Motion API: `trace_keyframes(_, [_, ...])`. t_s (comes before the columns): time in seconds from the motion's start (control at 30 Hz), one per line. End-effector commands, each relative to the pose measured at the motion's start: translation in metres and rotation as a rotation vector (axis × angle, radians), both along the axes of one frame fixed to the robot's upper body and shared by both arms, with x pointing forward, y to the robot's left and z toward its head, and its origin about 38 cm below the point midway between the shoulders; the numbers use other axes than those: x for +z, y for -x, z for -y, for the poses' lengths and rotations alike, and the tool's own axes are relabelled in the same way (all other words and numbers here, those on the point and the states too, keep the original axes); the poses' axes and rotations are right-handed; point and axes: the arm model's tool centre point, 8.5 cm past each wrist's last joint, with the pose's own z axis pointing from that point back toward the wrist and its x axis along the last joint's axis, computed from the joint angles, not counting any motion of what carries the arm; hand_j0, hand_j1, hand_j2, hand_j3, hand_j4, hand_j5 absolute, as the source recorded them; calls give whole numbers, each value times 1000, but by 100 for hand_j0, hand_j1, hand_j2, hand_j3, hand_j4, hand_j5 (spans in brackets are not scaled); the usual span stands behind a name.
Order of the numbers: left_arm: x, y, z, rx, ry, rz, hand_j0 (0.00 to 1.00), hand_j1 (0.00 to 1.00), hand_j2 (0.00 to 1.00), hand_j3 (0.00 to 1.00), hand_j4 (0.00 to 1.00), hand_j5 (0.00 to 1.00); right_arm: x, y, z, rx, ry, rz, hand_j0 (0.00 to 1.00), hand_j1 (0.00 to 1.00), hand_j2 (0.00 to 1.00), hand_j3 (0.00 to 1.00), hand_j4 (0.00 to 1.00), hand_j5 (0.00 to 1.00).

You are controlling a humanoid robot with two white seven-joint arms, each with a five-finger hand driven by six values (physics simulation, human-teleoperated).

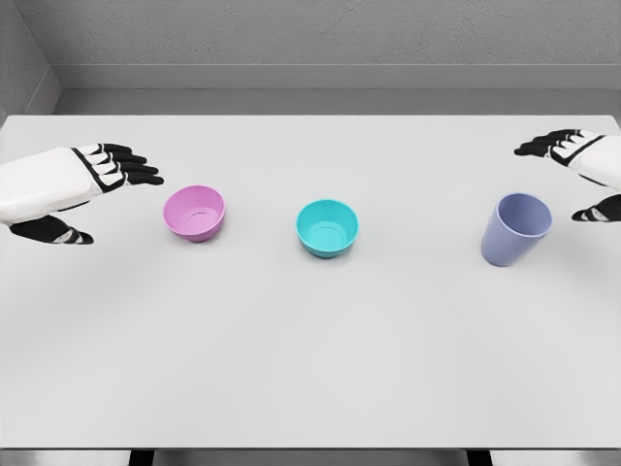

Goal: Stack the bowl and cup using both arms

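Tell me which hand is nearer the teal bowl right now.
Left. The left hand hovers beyond the pink bowl, left of the teal bowl; the right hand sits farther off, past the purple cup.

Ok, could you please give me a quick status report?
Both hands open: left hand, right hand. Pink bowl, teal bowl, purple cup apart, unstacked. Nothing in the way.

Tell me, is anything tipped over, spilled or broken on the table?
No, nothing stands out. The pink bowl, the teal bowl and the purple cup all stand upright in a row on the white table, apart from each other. The left hand and right hand are open and hold nothing.
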Motion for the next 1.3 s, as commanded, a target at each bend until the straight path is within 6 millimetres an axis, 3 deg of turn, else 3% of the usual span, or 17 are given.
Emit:
trace_keyframes(0.0, [0,0,0,0,8,-5,100,100,100,100,100,100,0,0,-1,0,-8,1,100,100,100,100,100,100])
trace_keyframes(0.17, [9,-1,4,-14,-21,24,100,100,100,100,100,100,3,-1,-2,3,-3,7,100,100,100,100,100,100])
trace_keyframes(0.23, [11,-8,22,-68,-45,22,100,100,100,100,100,100,4,-2,-2,3,-3,9,100,100,100,100,100,100])
trace_keyframes(0.33, [22,-36,61,-183,-103,0,100,100,100,100,100,100,5,-2,-2,4,-1,12,100,100,100,100,100,100])
trace_keyframes(0.4, [23,-50,77,-231,-121,-57,100,100,100,100,100,100,8,-4,-3,4,0,22,100,100,100,100,100,100])
trace_keyframes(0.47, [25,-52,91,-277,-126,-83,100,100,100,100,100,100,9,-5,-2,3,24,28,100,100,100,100,100,100])
trace_keyframes(0.53, [15,-51,102,-310,-153,-116,100,100,100,100,100,100,14,-6,-2,4,38,40,100,100,100,100,100,100])
trace_keyframes(0.67, [13,-53,111,-332,-158,-121,100,100,100,100,100,100,12,-5,-7,22,51,34,100,100,100,100,100,100])
trace_keyframes(0.8, [26,-57,111,-328,-141,-100,100,100,100,100,100,100,6,-8,-10,34,138,35,100,100,100,100,100,100])
trace_keyframes(1.0, [13,-72,90,-248,-132,-147,100,100,100,100,100,100,18,-17,-16,51,226,76,100,100,100,100,100,100])
trace_keyframes(1.27, [-7,-78,75,-193,-149,-188,100,100,100,100,100,100,13,-14,-14,57,235,47,100,100,100,100,100,100])
